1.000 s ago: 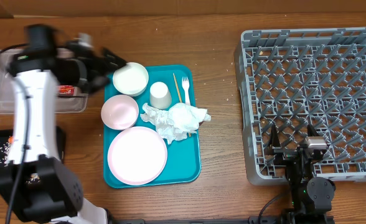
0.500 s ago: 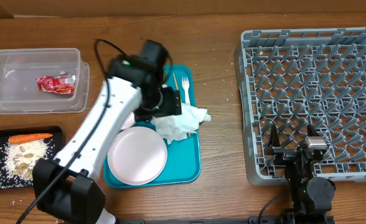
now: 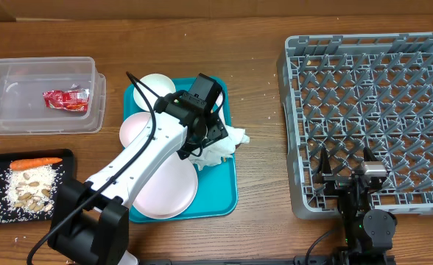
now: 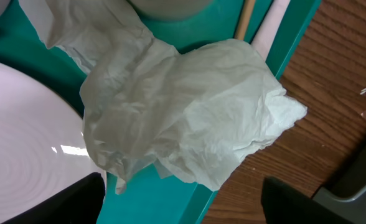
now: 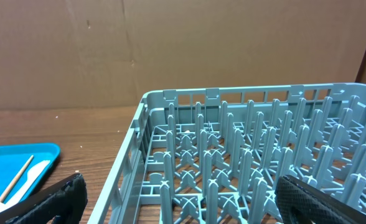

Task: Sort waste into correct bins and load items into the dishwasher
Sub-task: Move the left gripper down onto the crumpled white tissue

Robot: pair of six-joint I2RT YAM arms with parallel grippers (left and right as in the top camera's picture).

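Dish rack (image 3: 371,110): set at the desk's right edge; no tableware is loaded yet.
Teal tray (image 3: 222,200): placed mid-desk, carrying the dishes.
Left gripper (image 4: 183,183): held wide apart, nothing clasped, apparently poised for a pickup.
Right gripper (image 5: 180,186): parked fully spread, nothing held.
Napkins (image 4: 183,106): crumpled at the tray's right edge, beneath the left gripper.

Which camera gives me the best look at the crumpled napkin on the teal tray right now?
Left wrist: the napkin fills the frame, its folds clear, one corner hanging past the teal tray's rim. Overhead shows it partly hidden under the left arm. Right wrist catches only a tray corner, no clear napkin.
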